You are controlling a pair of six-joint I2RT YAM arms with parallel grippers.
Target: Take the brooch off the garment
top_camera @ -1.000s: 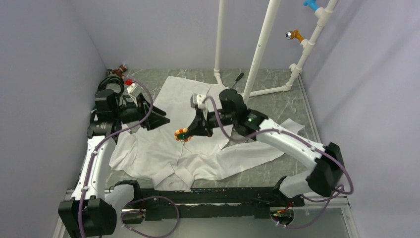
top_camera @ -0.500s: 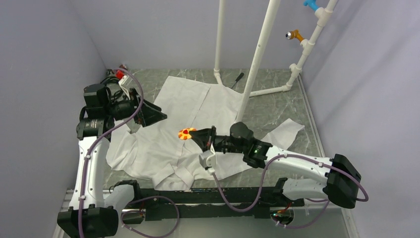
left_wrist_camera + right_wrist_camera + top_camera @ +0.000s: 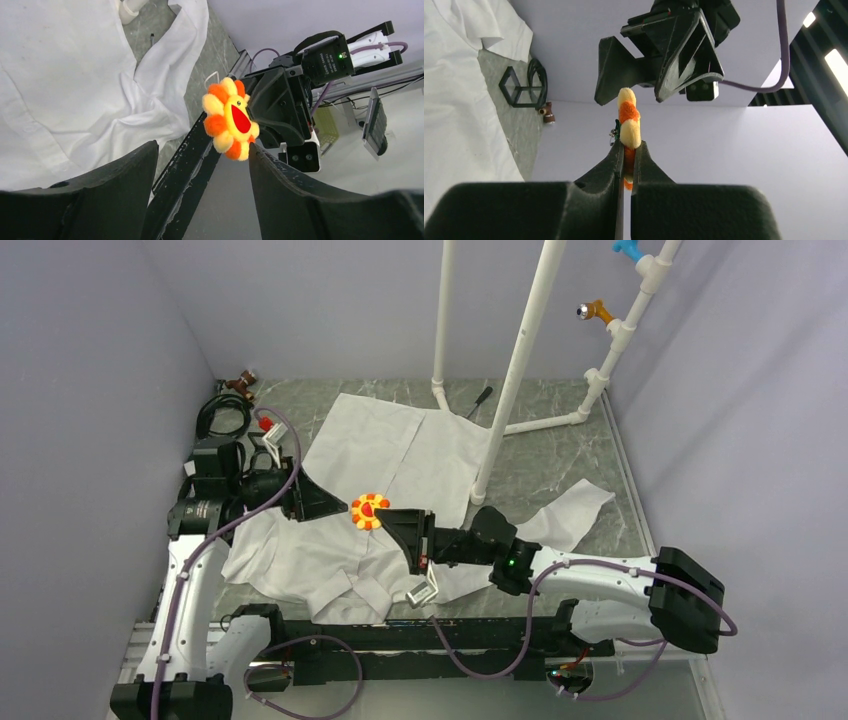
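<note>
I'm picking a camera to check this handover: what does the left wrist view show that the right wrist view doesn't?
Only the left wrist view: the brooch face-on, red centre and petals showing, framed between the fingers of the open left gripper. Only the right wrist view: the brooch edge-on, pinched in the shut right gripper, with a small metal fitting on its back. Both: the brooch held clear of the garment, and the opposite arm's gripper facing the camera.

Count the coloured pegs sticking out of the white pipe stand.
2: a blue peg at the overhead view's top edge, an orange peg lower on the same slanted pipe. More may sit above the frame.
</note>
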